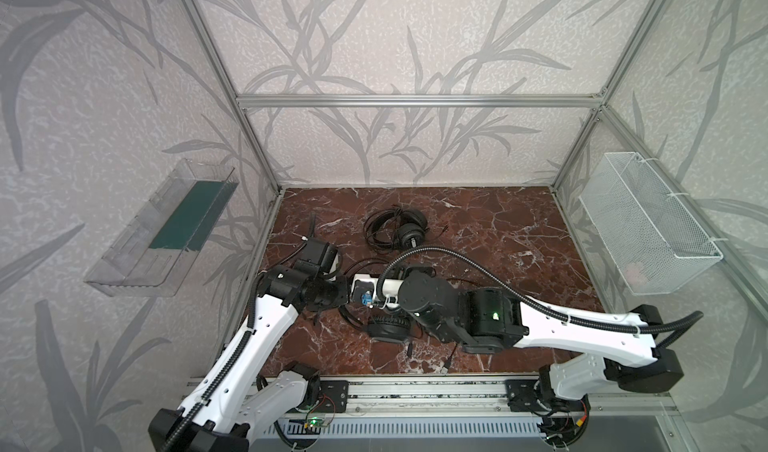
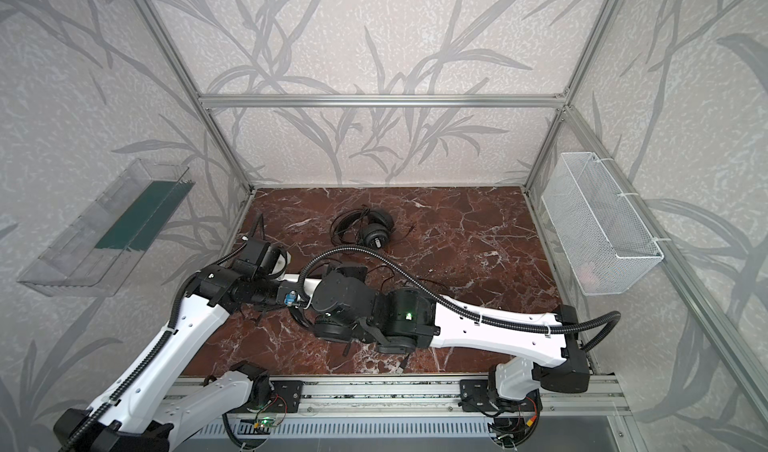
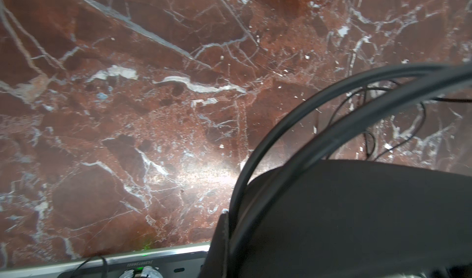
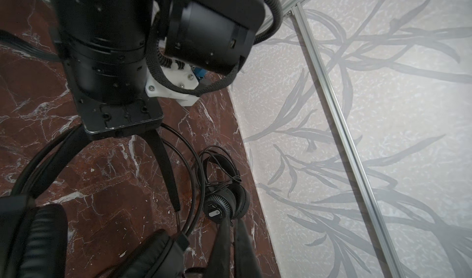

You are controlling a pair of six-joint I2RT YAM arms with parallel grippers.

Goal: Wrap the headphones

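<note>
One of the headphones (image 1: 397, 231) (image 2: 365, 229) lies at the back middle of the marble table, its cable coiled round it; in the right wrist view this set (image 4: 224, 202) sits beyond my right gripper. A second set lies under my crossed arms, an earcup (image 1: 388, 329) (image 2: 332, 329) showing. Its padded cups (image 4: 38, 238) and wire headband (image 4: 200, 172) show in the right wrist view. My left gripper (image 4: 177, 207) is shut on that headband (image 3: 319, 105). My right gripper (image 4: 231, 221) is shut, with nothing seen between its fingers. Both grippers are partly hidden in both top views.
A loose cable end (image 1: 448, 364) trails toward the front rail (image 1: 415, 391). A clear plastic bin (image 1: 162, 234) hangs on the left wall and a white mesh basket (image 1: 648, 225) on the right wall. Bare marble (image 1: 498, 229) lies to the right.
</note>
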